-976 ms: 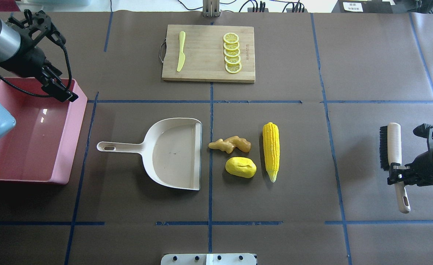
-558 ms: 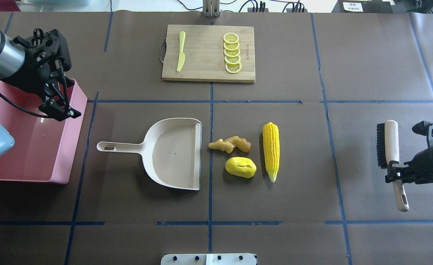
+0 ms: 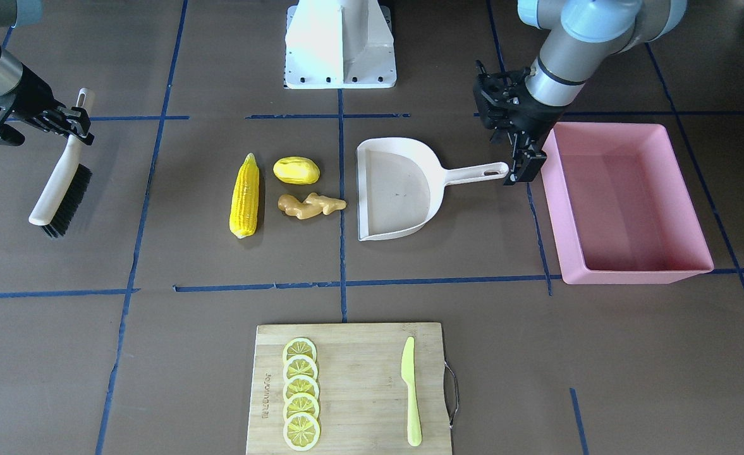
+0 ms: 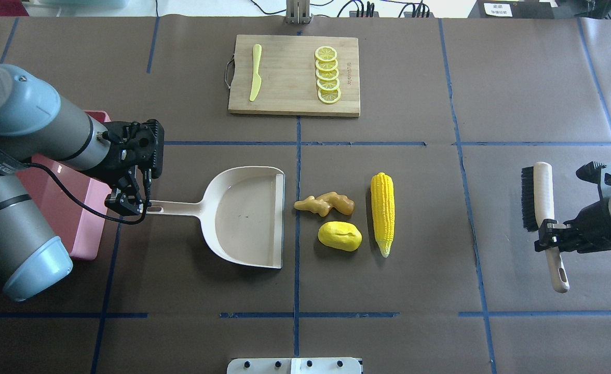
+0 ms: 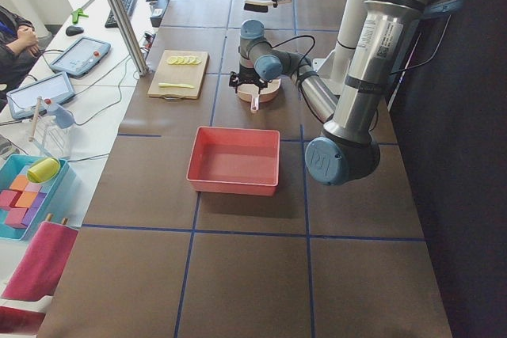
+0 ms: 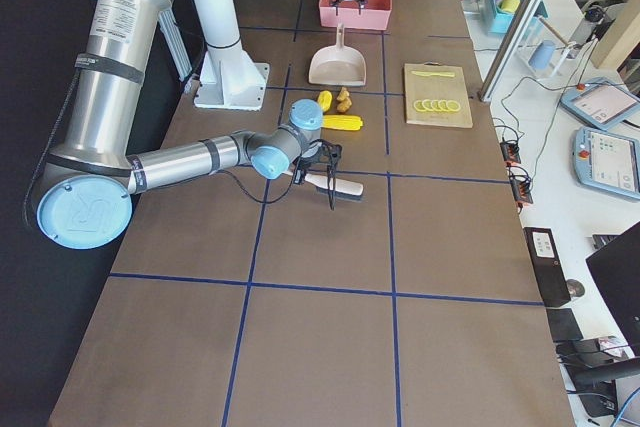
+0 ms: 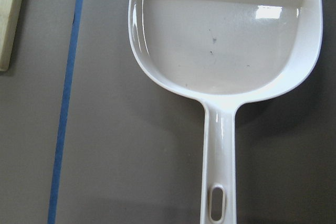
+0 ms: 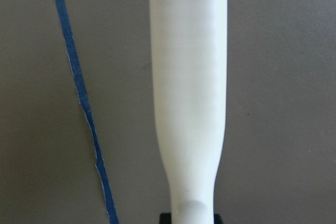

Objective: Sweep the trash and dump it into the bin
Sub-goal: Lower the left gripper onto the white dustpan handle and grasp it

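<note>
Right gripper (image 4: pixel 548 240) clamps the brush (image 4: pixel 543 197) — corn cob (image 4: pixel 382 213), yellow lump (image 4: pixel 339 236), ginger root (image 4: pixel 326 203) lie between it and the dustpan (image 4: pixel 243 218) mouth.

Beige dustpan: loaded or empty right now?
Empty. The beige plastic dustpan is bare inside; the long yellow corn cob, yellow oval lump and knobbly tan ginger root lie outside its lip.

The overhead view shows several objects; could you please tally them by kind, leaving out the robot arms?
Trash toy foods: 3 (corn cob, yellow lump, ginger root)
Lemon slices: 5
Plastic knife: 1
Cutting board: 1
Dustpan: 1
Brush: 1
Pink bin: 1
Total: 13
</note>
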`<state>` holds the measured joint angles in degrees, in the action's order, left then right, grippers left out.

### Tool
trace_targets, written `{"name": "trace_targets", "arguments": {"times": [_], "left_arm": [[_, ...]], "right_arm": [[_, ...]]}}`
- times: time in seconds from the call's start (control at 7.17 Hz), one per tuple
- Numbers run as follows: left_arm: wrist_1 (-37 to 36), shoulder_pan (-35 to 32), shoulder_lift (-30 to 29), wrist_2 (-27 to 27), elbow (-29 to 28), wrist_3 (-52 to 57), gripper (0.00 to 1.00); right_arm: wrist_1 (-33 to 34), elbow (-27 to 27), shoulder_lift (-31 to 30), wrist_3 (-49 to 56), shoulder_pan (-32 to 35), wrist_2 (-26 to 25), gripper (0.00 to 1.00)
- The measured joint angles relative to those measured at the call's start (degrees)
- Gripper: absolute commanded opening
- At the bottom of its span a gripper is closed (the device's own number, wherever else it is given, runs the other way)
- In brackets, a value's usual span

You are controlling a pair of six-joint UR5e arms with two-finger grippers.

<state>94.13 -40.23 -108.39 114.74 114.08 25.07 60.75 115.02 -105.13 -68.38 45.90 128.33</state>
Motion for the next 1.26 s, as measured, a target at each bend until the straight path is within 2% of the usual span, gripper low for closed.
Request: {"name": "trace_targets", "arguments": {"times": [0.56, 1.26], "left_arm": [[-0.2, 2.9, -3.3, -1.9, -5.1, 0.1, 0.97], [-0.3, 3.7, -3.1, -2.0, -8.1, 0.0, 0.99]], "right_arm": [[1.6, 0.9, 0.8, 0.0, 0.3, 0.6, 0.0], [2.3, 1.9, 1.2, -0.1, 0.7, 1.2, 0.0]]}}
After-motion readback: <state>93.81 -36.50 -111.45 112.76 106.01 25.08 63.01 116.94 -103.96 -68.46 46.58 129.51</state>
